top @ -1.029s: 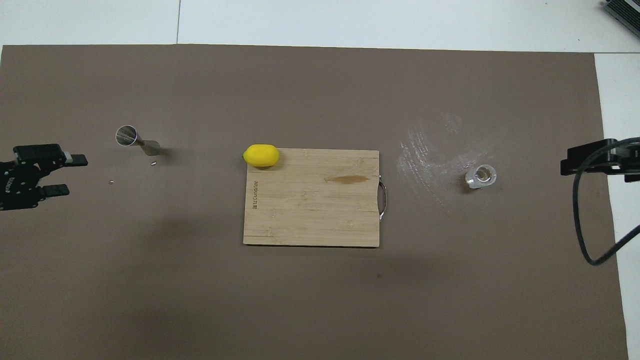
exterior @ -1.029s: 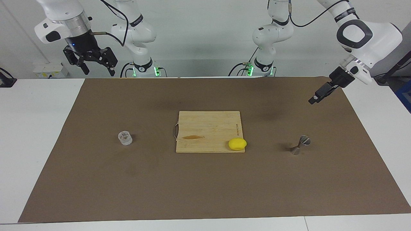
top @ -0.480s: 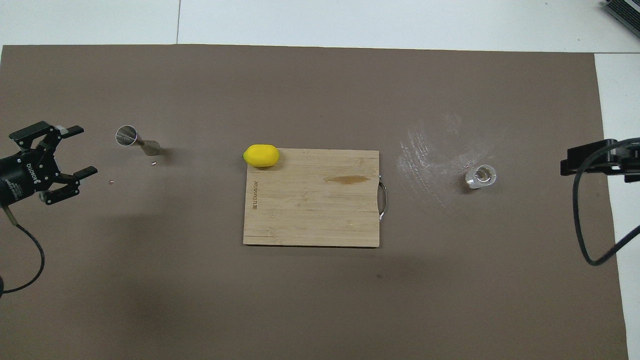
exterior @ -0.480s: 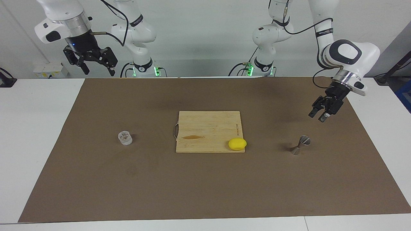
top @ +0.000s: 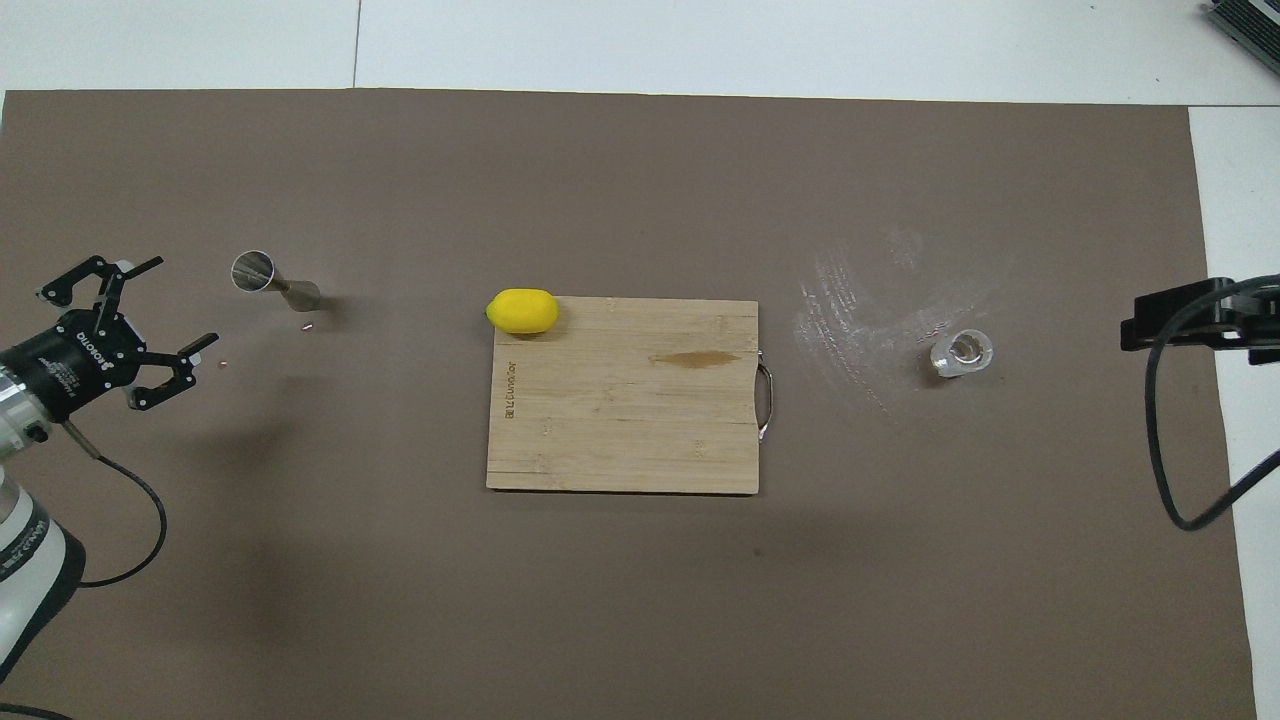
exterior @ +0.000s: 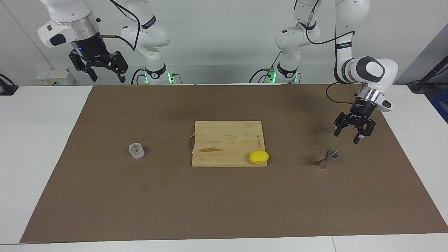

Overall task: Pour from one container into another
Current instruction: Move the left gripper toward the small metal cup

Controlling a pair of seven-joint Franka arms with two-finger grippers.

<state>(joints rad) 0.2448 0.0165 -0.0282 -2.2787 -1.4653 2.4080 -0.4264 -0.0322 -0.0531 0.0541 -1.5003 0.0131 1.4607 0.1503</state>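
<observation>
The clear cup (exterior: pixel 136 150) stands on the brown mat toward the right arm's end; it also shows in the overhead view (top: pixel 962 354). The metal jigger (exterior: pixel 327 158) stands on the mat toward the left arm's end, also in the overhead view (top: pixel 272 280). My left gripper (exterior: pixel 346 137) is open and empty, pointing slantwise down, a little above the mat beside the jigger, apart from it; it also shows in the overhead view (top: pixel 178 304). My right gripper (exterior: pixel 107 78) is open and empty, held high over the table's edge by the robots, and waits.
A wooden cutting board (exterior: pixel 227 140) lies in the middle of the mat with a yellow lemon (exterior: pixel 259 156) at its corner toward the jigger. A whitish smear (top: pixel 850 300) marks the mat beside the cup. A few small bits (top: pixel 308 325) lie by the jigger.
My left arm has come down and swung in toward the jigger, turning its gripper to point slantwise down with the fingers spread. The right arm, cup and jigger have not moved.
</observation>
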